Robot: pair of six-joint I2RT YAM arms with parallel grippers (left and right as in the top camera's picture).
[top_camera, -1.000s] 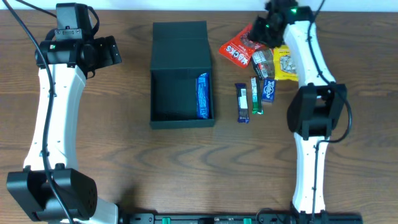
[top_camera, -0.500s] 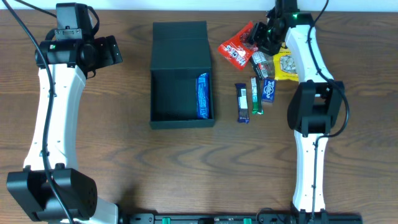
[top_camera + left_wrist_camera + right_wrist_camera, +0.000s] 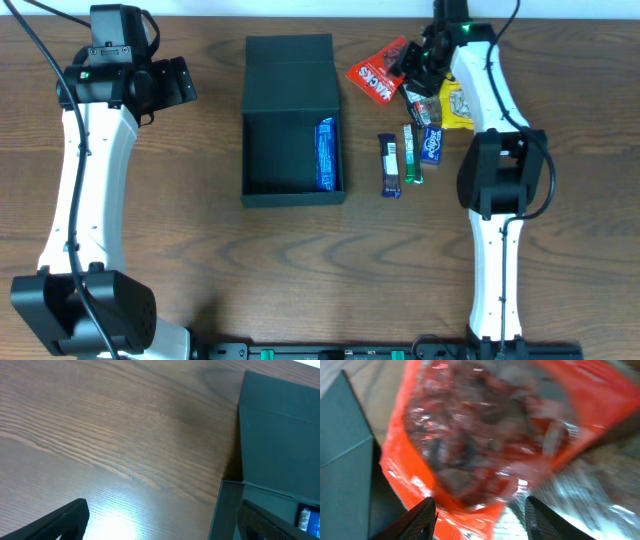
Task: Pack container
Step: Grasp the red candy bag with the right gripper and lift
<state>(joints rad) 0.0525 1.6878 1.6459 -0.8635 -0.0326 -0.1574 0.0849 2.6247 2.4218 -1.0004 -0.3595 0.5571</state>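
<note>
Container (image 3: 292,140) at mid-tabletop (image 3: 180,230), flap lid (image 3: 290,62) open behind it. One wrapped bar (image 3: 326,153) lies inside along the right wall. To the right lie two bars (image 3: 390,165) side by side. Behind them, a large snack bag (image 3: 378,78) sits under the right tool (image 3: 415,68).

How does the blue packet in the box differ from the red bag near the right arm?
The blue packet is long and narrow; the red bag is broader. The blue packet lies inside the container, straight along its right wall; the red bag is outside it, at an angle. Both are shiny snack wrappers.
</note>
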